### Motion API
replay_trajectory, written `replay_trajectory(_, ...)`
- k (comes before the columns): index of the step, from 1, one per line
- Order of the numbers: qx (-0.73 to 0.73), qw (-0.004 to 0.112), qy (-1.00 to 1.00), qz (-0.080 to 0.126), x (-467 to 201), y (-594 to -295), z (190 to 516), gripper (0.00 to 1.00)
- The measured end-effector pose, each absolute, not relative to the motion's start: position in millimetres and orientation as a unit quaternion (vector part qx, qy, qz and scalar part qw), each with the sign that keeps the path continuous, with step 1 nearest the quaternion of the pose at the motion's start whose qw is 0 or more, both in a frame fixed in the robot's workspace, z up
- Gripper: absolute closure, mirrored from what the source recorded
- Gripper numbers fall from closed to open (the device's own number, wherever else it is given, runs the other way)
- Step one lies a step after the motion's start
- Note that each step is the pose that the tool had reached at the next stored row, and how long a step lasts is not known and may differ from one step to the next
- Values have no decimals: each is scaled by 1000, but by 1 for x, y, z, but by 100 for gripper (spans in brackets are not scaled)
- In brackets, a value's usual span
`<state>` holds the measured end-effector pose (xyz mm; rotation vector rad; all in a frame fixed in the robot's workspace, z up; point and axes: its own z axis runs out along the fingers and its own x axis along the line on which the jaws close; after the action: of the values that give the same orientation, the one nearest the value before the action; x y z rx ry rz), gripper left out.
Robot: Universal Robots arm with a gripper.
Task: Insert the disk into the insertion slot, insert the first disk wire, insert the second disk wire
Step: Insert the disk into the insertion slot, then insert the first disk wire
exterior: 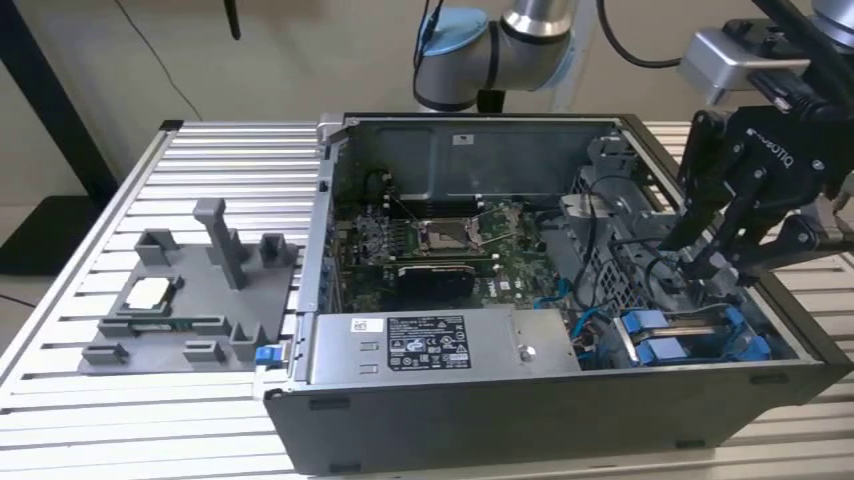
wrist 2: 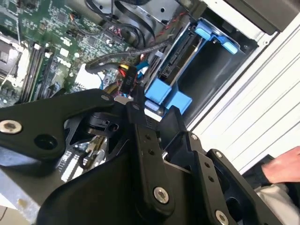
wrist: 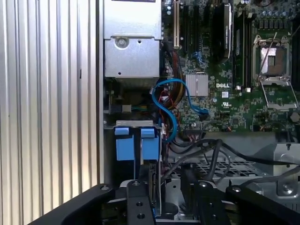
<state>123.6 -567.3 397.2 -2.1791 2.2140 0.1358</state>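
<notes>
One black two-finger gripper (wrist 2: 125,102), part open and empty above a black wire connector (wrist 2: 127,82) at the grey metal case's (exterior: 534,410) four o'clock, could have jammed it askew against the blue-framed silver disk (wrist 2: 177,63).

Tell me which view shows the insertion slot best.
The second wrist view: the insertion slot shows along its length, with blue rails and tabs. The first wrist view gives its two blue tabs; the exterior view, blue parts near the gripper.

I'd call this a robotics lab bench. An open computer case (exterior: 534,415) lies on a ribbed metal table (exterior: 227,150) next to a grey plastic parts holder (exterior: 187,300). A robot arm (exterior: 497,45) stands just behind the case.
</notes>
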Motion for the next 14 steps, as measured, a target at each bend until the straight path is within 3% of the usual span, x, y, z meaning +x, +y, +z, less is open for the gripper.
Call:
replay_trajectory(4,-700,40,710,65,124,-566,397,59)
replay_trajectory(14,-699,58,708,83,130,-566,389,59)
